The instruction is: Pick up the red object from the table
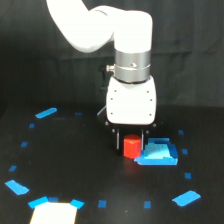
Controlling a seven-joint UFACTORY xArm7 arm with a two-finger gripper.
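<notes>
The red object (132, 146) shows between claw (130, 142) fingers; grip unclear.

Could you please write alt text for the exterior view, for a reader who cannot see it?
A white robot arm's gripper reaches down over a small red object, its dark fingers on either side of it, on a black table. A light-blue patch lies just to the exterior view's right of the object, and small blue tape marks ring the scene.

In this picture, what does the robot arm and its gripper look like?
The glossy white rounded arm ends in a silver metal cylindrical wrist ring. Below sits a white boxy gripper housing with small dark screw dots and thin black fingers. A short dark connector protrudes beside the ring.
</notes>
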